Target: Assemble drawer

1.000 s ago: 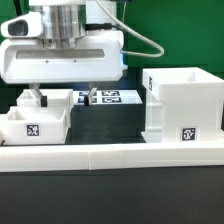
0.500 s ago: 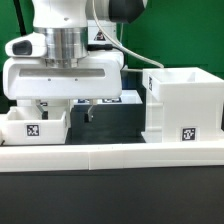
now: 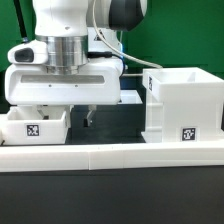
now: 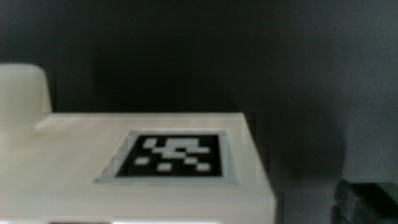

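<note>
The white cubic casing (image 3: pixel 180 103) stands open-topped at the exterior view's right, with a tag on its front. A small white tray (image 3: pixel 35 123) with a tag sits at the left. My gripper (image 3: pixel 64 113) hangs low just behind and above this tray. Its jaws are spread wide, with one dark fingertip (image 3: pixel 88 117) in the gap between tray and casing. Nothing is held. The wrist view shows a flat white face with a tag (image 4: pixel 178 158) close below, and a rounded white part (image 4: pixel 22 92) beside it. The second tray is hidden.
A long low white rail (image 3: pixel 110 156) runs along the front. The marker board (image 3: pixel 131 97) lies behind the gripper, mostly covered by it. A green backdrop is at the back.
My gripper has come down, now covering the part behind the left tray. The casing and front tray have not moved.
</note>
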Action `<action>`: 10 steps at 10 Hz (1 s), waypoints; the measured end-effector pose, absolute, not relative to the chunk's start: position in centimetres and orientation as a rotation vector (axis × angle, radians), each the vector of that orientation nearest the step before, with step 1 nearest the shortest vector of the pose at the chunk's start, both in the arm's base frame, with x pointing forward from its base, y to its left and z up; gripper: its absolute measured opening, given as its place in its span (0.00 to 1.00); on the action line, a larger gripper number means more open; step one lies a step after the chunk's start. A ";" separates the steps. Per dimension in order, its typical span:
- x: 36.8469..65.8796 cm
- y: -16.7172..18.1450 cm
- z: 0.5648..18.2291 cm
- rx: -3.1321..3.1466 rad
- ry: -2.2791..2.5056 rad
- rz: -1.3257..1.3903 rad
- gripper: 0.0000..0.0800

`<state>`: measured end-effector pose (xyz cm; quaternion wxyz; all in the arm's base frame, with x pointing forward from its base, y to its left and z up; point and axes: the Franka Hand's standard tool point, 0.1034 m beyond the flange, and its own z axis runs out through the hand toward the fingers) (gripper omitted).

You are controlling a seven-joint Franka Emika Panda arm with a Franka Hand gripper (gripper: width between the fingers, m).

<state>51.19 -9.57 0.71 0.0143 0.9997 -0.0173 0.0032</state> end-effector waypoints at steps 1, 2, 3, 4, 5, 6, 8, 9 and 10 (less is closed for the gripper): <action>51.2 -9.6 0.7 3.113 -0.054 0.010 0.52; 51.2 -9.6 0.7 3.113 -0.054 0.010 0.52; 51.2 -9.6 0.7 3.113 -0.054 0.010 0.34; 51.2 -9.6 0.7 3.113 -0.054 0.010 0.34; 51.2 -9.6 0.7 3.113 -0.054 0.010 0.12; 51.2 -9.6 0.7 3.113 -0.054 0.011 0.05; 51.2 -9.6 0.7 3.113 -0.054 0.011 0.05; 51.2 -9.6 0.7 3.113 -0.054 0.011 0.05; 51.2 -9.6 0.7 3.113 -0.054 0.011 0.05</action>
